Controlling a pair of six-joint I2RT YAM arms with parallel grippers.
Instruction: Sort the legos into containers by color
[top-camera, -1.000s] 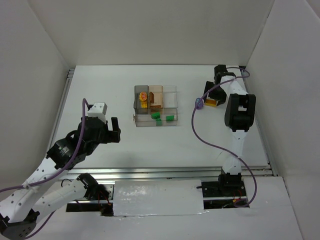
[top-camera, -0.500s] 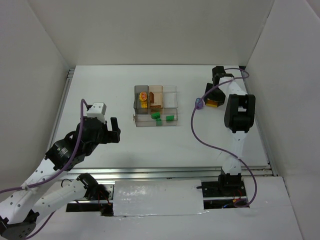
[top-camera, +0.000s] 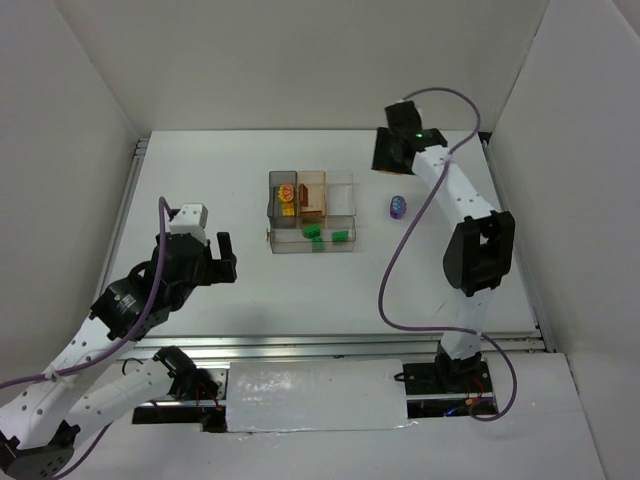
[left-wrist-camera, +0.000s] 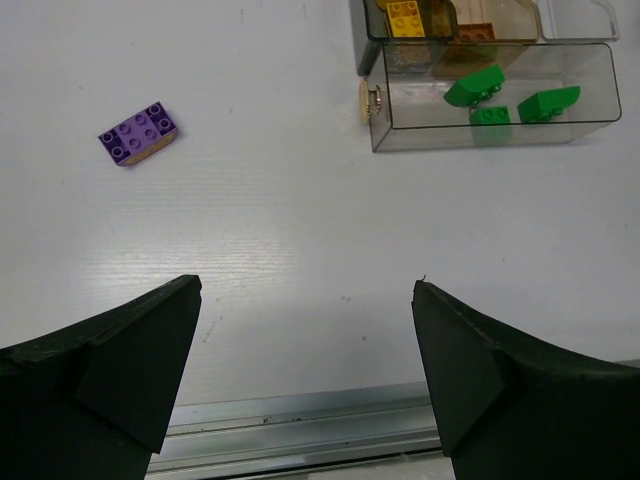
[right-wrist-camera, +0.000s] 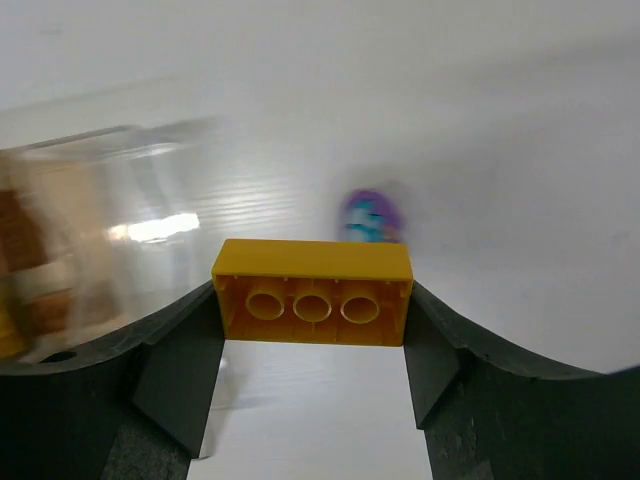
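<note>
Yellow lego is riding clamped in the right gripper, needing level release over the yellow cell of the tray; left gripper is gaping open

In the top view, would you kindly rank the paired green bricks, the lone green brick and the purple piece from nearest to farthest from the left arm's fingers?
From the left arm's fingers:
1. Paired green bricks, left in the tray's long compartment.
2. Lone green brick, same compartment, further right.
3. Purple piece, loose, right of the tray.
</note>
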